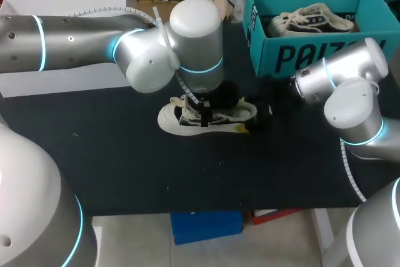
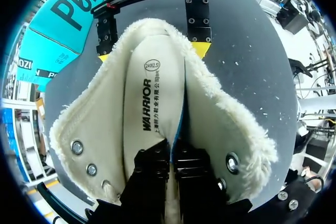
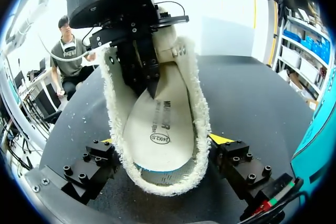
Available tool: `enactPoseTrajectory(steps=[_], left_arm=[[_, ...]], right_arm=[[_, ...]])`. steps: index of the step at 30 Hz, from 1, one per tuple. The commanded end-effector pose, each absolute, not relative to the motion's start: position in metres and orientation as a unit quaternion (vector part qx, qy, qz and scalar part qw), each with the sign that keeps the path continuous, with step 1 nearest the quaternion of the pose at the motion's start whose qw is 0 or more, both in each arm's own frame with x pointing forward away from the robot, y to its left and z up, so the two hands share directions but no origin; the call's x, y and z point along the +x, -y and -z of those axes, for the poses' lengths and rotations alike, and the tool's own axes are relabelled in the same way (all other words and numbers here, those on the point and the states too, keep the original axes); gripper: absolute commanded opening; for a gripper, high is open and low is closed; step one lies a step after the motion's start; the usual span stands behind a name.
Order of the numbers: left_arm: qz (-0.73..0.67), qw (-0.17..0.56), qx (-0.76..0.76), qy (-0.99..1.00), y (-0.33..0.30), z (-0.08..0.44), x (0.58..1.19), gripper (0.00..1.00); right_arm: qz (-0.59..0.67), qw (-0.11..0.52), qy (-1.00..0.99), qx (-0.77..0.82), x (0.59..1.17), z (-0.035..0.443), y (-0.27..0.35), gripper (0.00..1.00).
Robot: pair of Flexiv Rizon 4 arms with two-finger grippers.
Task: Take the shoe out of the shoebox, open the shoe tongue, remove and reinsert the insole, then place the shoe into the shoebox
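The right gripper [image 3: 164, 140] clasps the heel of the shoe [image 1: 206, 115], fingers wide. The left gripper [image 2: 170, 163] pinches the insole [image 2: 152, 103] narrowly. The box [image 1: 300, 54] sits at two o'clock.

Head view: fixed, high and behind the robot, tilted down on the dark tabletop [image 1: 125, 167]. It stands far off and takes in the near edge, the far right corner and both arms.

Left wrist view: very near, looking down into the shoe [image 2: 105, 129] from its tongue end. It faces the heel, with the right gripper [image 2: 152, 51] beyond.

Right wrist view: low at the heel, near, facing back along the shoe to the left gripper [image 3: 146, 80].

The wrist views face one another and share the insole [image 3: 157, 124]. All three share the shoe at mid-tabletop.
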State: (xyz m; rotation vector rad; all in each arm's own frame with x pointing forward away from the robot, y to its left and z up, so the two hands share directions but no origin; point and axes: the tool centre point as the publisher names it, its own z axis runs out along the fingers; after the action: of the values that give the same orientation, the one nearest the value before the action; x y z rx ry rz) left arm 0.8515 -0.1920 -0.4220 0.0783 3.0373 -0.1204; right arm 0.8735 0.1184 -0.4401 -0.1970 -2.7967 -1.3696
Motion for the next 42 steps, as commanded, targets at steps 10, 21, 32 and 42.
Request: enactPoseTrajectory(steps=[10, 21, 32, 42], left_arm=[[0.065, 0.073, 0.029, -0.995, 0.174, 0.401, 0.850, 0.00], [0.102, 0.072, 0.069, -0.990, 0.192, 0.396, 0.854, 0.00], [0.107, 0.066, 0.109, -0.986, 0.220, 0.403, 0.858, 0.00], [0.125, 0.069, 0.134, -0.981, 0.225, 0.405, 0.851, 0.90]], right_arm=[[0.438, 0.011, 0.897, -0.064, 0.875, 0.444, -0.114, 0.00], [0.438, 0.011, 0.897, -0.064, 0.875, 0.444, -0.114, 0.00], [0.438, 0.011, 0.897, -0.064, 0.875, 0.444, -0.114, 0.00], [0.438, 0.011, 0.897, -0.064, 0.875, 0.444, -0.114, 0.00]])
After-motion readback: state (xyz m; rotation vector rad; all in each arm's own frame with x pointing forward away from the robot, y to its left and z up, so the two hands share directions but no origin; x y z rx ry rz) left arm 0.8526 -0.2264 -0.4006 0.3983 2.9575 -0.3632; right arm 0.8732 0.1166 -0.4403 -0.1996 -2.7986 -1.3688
